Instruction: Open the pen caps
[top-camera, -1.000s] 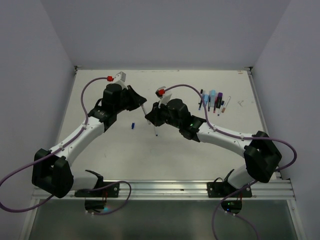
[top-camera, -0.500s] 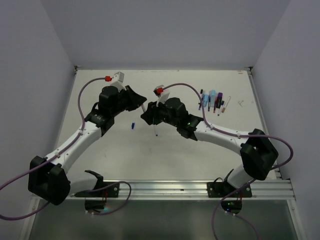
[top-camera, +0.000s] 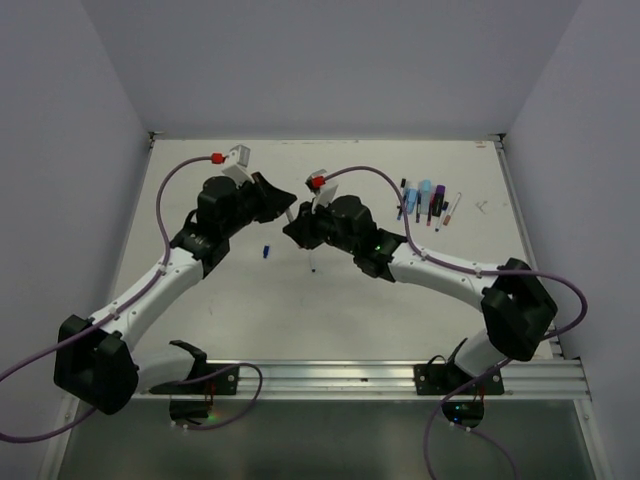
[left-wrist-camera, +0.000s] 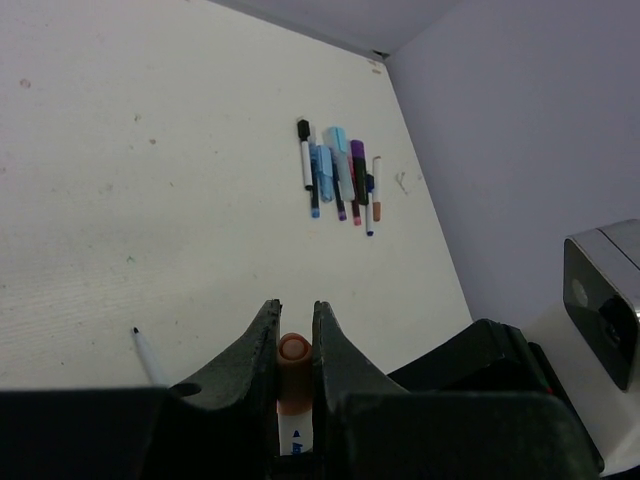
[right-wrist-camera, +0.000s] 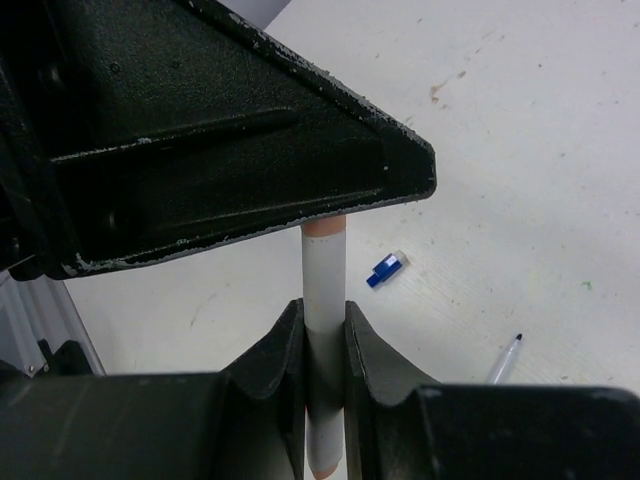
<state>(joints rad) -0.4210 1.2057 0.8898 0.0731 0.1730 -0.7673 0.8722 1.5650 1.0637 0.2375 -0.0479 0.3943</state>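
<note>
Low in the centre of the left wrist view, the left gripper (left-wrist-camera: 294, 322) is clamped on an orange cap (left-wrist-camera: 293, 352). The right gripper (right-wrist-camera: 323, 312) squeezes the white pen (right-wrist-camera: 323, 265) wearing that cap.

— The cap (left-wrist-camera: 293, 352) in the left tool (left-wrist-camera: 295, 320), what colour?
— Orange, paler at its end. Both that tool and the right tool (right-wrist-camera: 324, 322) are black.
— And the pen body (right-wrist-camera: 324, 270)?
— Greyish white, orange at its near end.
— The loose cap (right-wrist-camera: 384, 269)?
— Blue, one end white, on an off-white worktop (left-wrist-camera: 150, 150) with faint specks.
— The row of pens (left-wrist-camera: 340, 182)?
— White, black, light blue, purple.
— And the cables (top-camera: 166, 195)?
— Purple, with red fittings (top-camera: 216, 157). The arms (top-camera: 150, 290) are white with black joints.
</note>
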